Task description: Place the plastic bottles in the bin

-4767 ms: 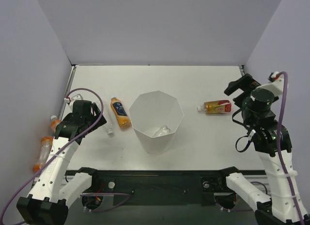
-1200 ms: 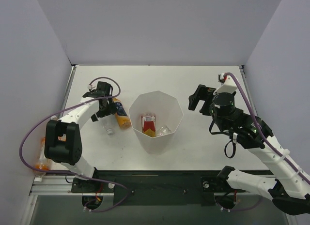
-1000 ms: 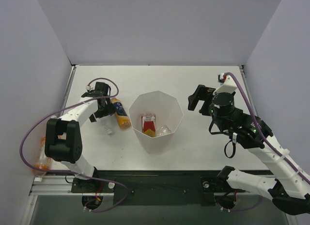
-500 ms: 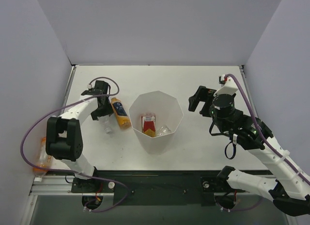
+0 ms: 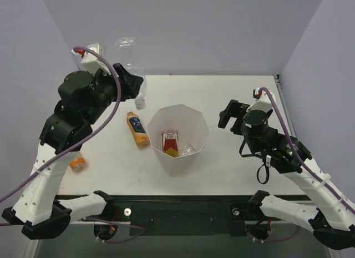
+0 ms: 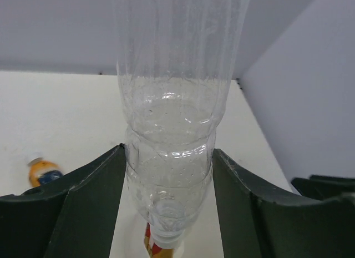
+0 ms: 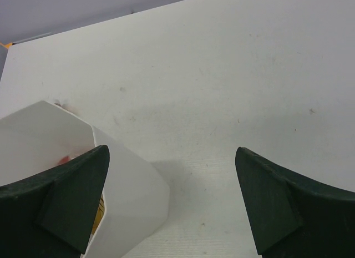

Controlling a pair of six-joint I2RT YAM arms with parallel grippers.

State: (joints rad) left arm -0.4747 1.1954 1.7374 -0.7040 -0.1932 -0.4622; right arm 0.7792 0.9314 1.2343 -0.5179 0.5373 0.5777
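Partway done: already in the bin (image 5: pixel 177 161), a red-labelled bottle (image 5: pixel 170 142). Clamped in the left gripper (image 6: pixel 168 180), aloft left of the bin, a clear bottle (image 5: pixel 133 69), cap down; in the gaping right gripper (image 7: pixel 172 200), nothing. Yet to collect: blue-labelled bottle (image 5: pixel 137 129) beside the bin, orange bottle (image 5: pixel 77 164) at the left edge of the table (image 5: pixel 233 91)

Robotics laboratory test cell. A flat white surface (image 5: pixel 238 97) is boxed on three sides by plain pale-lilac panel walls (image 5: pixel 188 30); two white-and-black jointed robot arms (image 5: pixel 58 133) with purple cables (image 5: pixel 117 86) are bolted to a black rail (image 5: pixel 183 209) at its near edge.
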